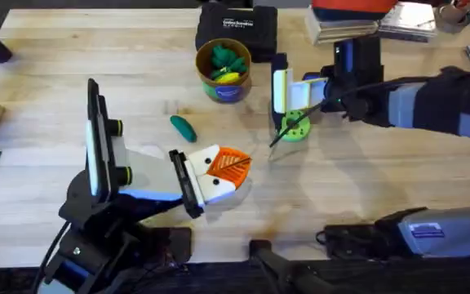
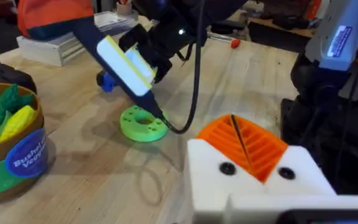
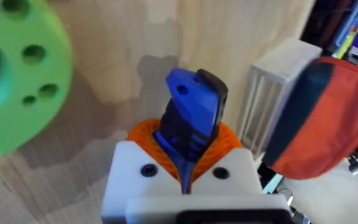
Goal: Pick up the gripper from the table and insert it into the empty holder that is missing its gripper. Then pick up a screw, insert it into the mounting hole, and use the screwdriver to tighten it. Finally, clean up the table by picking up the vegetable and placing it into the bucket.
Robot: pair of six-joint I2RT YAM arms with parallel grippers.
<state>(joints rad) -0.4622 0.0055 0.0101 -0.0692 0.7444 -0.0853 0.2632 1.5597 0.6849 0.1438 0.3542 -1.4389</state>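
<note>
left gripper [image 1: 228, 167] sits raised over the near-middle of the table [image 1: 47, 98]: white blocks with orange ribbed wedges pressed tip to tip, so it reads as clenched, nothing between them. in the left wrist view the same fingers [image 2: 244, 146] meet along one dark seam, with two dark screw heads on the white block.

vegetable [image 1: 183, 128]: small dark teal-green elongated piece lying flat on bare wood, just beyond the left gripper and nearer than the bucket, touching nothing.

bucket [image 1: 223, 71]: round cup with tan rim, standing upright toward the far middle, with a bright green leafy toy [image 1: 228, 56] and a yellow toy [image 1: 228, 77] inside. its label is blue on green; in the left wrist view it reads "bushel" then "veg...", the rest cut off.

green disc [image 1: 294, 126] with holes lies flat right of the vegetable.

screwdriver [image 2: 124, 66]: pen-shaped, tilted. right gripper [image 3: 188, 155] is clamped on its blue body, reaching in from the right.

black case [image 1: 237, 26] at the far edge, white print too small to read.
</note>
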